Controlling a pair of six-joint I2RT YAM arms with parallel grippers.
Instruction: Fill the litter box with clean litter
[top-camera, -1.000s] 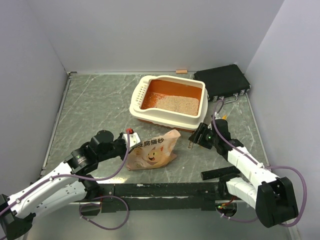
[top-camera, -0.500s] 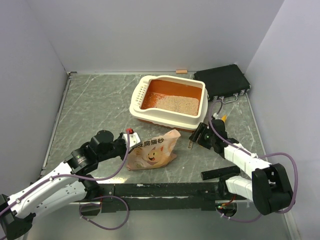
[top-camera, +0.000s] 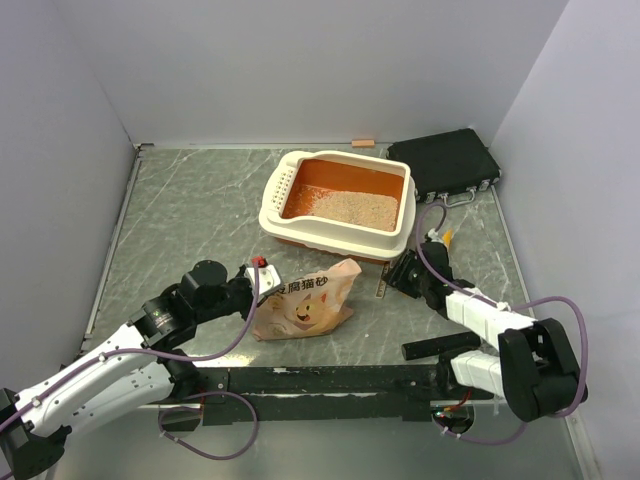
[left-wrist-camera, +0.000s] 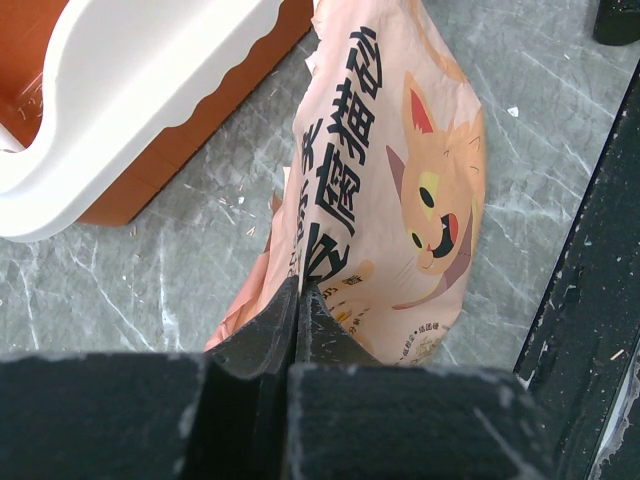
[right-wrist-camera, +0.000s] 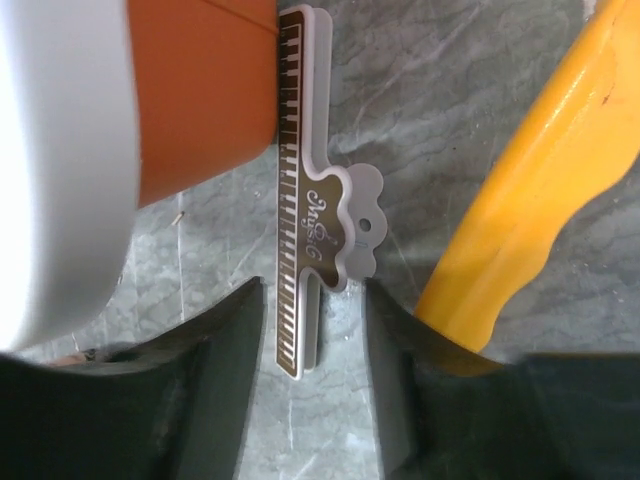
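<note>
The left hand (left-wrist-camera: 297, 305) is pressed together on a fold of the tan paper bag (left-wrist-camera: 390, 190). It pinches the bag's near edge while the rest lies slumped on the table (top-camera: 190, 200) ahead of the fingers. Holding it by that end would let the bag be lifted and tipped, so that its far end points into the box. The litter box (top-camera: 290, 215) stands just beyond the bag from this hand, its cream rim close to the bag's far corner. Beige litter (top-camera: 350, 207) covers the part of the floor nearer the hands, and the farther part shows bare orange, so the filling looks only partly done. The right hand (right-wrist-camera: 312, 320) sits low over the table with its fingers (right-wrist-camera: 235, 340) spread and nothing held. A flat toothed clip (right-wrist-camera: 318, 215) lies on the table between them, running straight away from the hand. It is probably the bag's closure, and the hand straddling it suggests it is lined up to close on it and move it aside. To this hand's left is the box's orange wall, with the clip's far end just beside it. To its right lies the handle of a yellow scoop (right-wrist-camera: 530, 220), apart from the clip. A closing pinch there has little room on either side.
</note>
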